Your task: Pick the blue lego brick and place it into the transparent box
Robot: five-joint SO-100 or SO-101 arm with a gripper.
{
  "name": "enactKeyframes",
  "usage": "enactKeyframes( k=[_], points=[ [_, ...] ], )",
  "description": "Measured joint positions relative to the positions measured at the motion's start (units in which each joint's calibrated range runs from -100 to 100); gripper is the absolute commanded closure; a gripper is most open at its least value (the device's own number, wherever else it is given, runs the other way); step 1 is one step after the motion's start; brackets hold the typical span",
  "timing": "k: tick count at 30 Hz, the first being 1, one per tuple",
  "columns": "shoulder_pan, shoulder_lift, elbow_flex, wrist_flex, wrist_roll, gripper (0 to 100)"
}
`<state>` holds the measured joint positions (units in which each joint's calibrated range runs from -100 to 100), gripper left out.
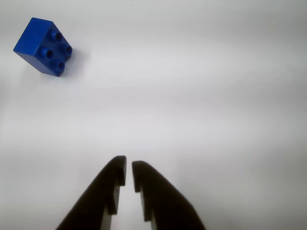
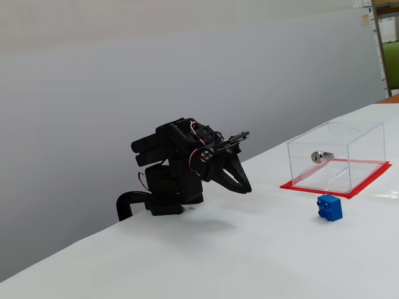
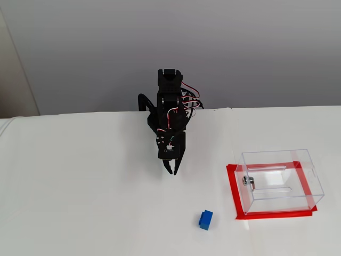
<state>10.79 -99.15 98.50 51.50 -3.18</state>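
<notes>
The blue lego brick (image 1: 43, 46) lies on the white table, studs tilted toward the wrist camera, at the upper left of the wrist view. It shows in both fixed views (image 2: 329, 207) (image 3: 205, 220), a short way from the transparent box (image 2: 361, 156) (image 3: 274, 153). The box stands on a red base (image 2: 368, 180) (image 3: 233, 197) and carries a silver lock piece (image 2: 319, 156) (image 3: 248, 181). My gripper (image 1: 128, 165) (image 2: 244, 187) (image 3: 173, 170) hangs just above the table, well short of the brick. Its jaws are almost together with only a thin slit between them, and they hold nothing.
The black arm's base (image 2: 162, 199) stands at the table's back edge, in front of a grey wall. The white table (image 3: 80, 202) spreads wide around the arm, brick and box.
</notes>
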Motion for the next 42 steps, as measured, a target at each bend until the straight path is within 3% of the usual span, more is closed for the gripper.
enactKeyframes(
  k=[18, 42],
  points=[
    [-2.24, 0.08, -0.79, -3.08, 0.00, 99],
    [-4.91, 24.52, -28.60, -3.08, -0.15, 99]
  ],
)
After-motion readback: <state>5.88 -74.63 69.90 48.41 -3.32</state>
